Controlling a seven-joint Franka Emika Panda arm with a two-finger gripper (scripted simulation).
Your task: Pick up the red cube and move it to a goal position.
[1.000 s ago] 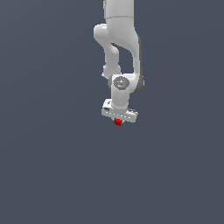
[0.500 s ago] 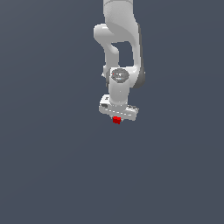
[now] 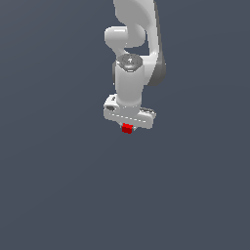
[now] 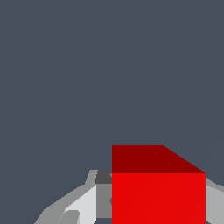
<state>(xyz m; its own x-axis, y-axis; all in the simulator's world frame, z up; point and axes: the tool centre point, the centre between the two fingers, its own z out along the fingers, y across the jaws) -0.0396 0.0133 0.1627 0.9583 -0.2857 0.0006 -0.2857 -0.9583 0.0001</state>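
The red cube (image 3: 127, 129) is a tiny bright-red block pinched just under the white hand of the arm, near the middle of the exterior view. My gripper (image 3: 127, 127) is shut on it, and the fingers are mostly hidden behind the hand's crossbar. In the wrist view the red cube (image 4: 157, 194) fills the space between the two grey-white fingers (image 4: 85, 203), with its darker face showing along the top edge. The cube looks lifted off the dark grey floor (image 3: 58, 195). No goal marker shows in either view.
The white arm (image 3: 131, 44) comes down from the top of the exterior view above the hand. Plain dark grey ground (image 4: 87, 65) lies all around, and nothing else shows on it.
The arm has carried the red cube upward and slightly toward the exterior view's left over the last second. The grip on the cube has stayed the same.
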